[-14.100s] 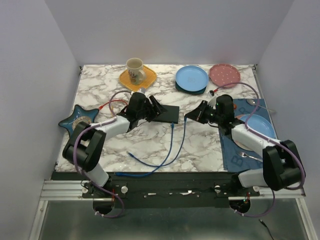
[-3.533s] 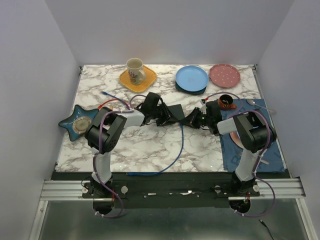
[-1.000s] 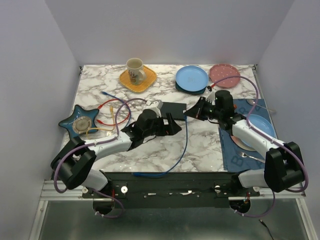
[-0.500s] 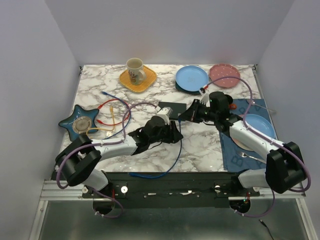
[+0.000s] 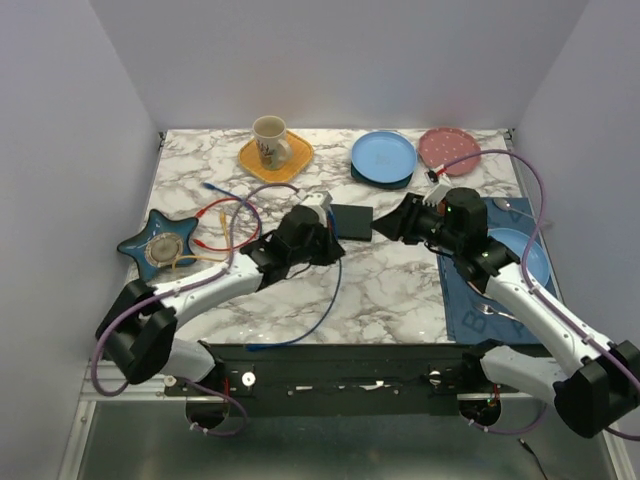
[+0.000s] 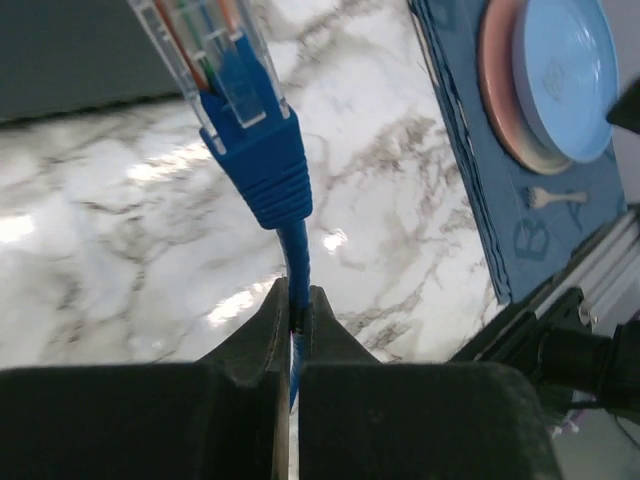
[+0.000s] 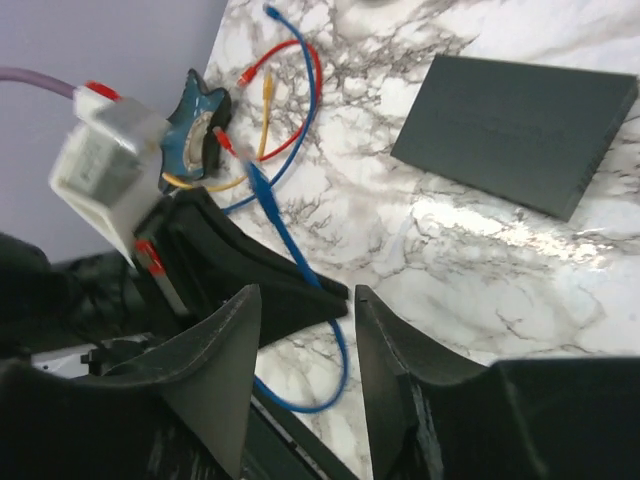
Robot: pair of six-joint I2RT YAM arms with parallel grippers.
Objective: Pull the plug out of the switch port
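The plug (image 6: 235,90), clear with a blue boot, stands free in the air, out of the flat black box (image 5: 352,220). My left gripper (image 6: 294,300) is shut on the blue cable (image 6: 296,240) just below the boot. Seen from above, this gripper (image 5: 325,248) sits just left of and nearer than the box. The cable (image 5: 320,305) trails down to the table's front edge. My right gripper (image 7: 306,292) is open with nothing between its fingers. It hovers just right of the box (image 7: 510,130). I cannot make out the switch port itself.
Red and yellow cables (image 5: 225,215) lie beside a blue star-shaped dish (image 5: 157,243) at the left. A cup (image 5: 270,140) on a yellow saucer, a blue plate (image 5: 383,155) and a pink plate (image 5: 449,148) stand at the back. A blue placemat (image 5: 465,300) with a plate lies at the right.
My left gripper has shut on the blue cable and taken the plug over from my right gripper. My right gripper has opened, let go of the plug and risen.
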